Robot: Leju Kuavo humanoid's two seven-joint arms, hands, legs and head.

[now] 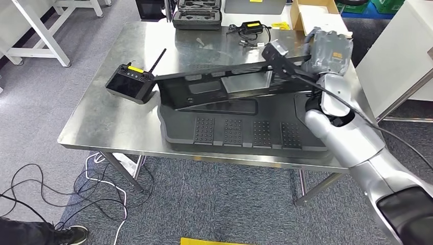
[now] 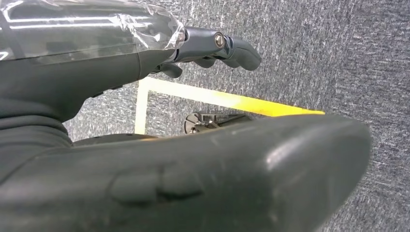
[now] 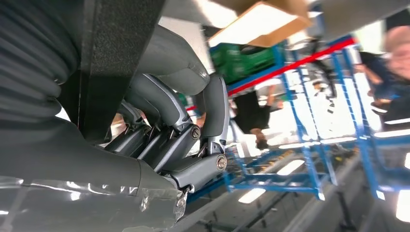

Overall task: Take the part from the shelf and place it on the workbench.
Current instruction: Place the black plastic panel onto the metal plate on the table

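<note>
Over the workbench (image 1: 102, 127), the long black part (image 1: 224, 87) was gripped at its right end by the right hand (image 1: 327, 51), its left end tilted down toward the left edge.

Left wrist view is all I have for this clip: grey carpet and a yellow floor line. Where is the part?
Observer: In the head view, the right hand holds a long black plastic panel by its right end, tilted above the steel workbench.
Reviewer: Anything beneath it?
Observer: A flat black moulded tray lies on the bench under the panel.
Reviewer: How is it gripped?
Observer: The right wrist view shows dark fingers curled around the panel's edge.
</note>
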